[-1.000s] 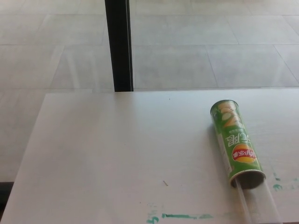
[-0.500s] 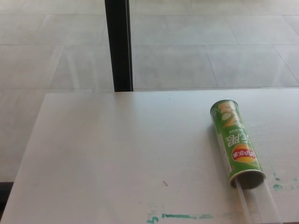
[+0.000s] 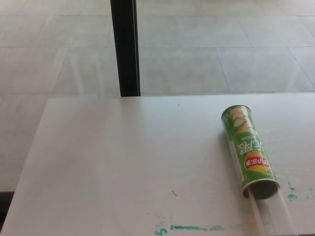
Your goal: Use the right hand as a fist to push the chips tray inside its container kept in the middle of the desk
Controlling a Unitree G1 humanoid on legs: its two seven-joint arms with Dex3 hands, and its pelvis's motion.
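Note:
A green chips can (image 3: 247,150) lies on its side on the right part of the white desk (image 3: 123,162), its open mouth facing the near edge. A clear plastic chips tray (image 3: 273,214) sticks out of that mouth toward the bottom of the picture, partly cut off by the frame. Neither of my hands shows in the head view.
Green paint smears (image 3: 194,227) mark the desk near its front edge, with more (image 3: 293,196) to the right of the can. A black post (image 3: 125,46) stands behind the desk's far edge, on a tiled floor.

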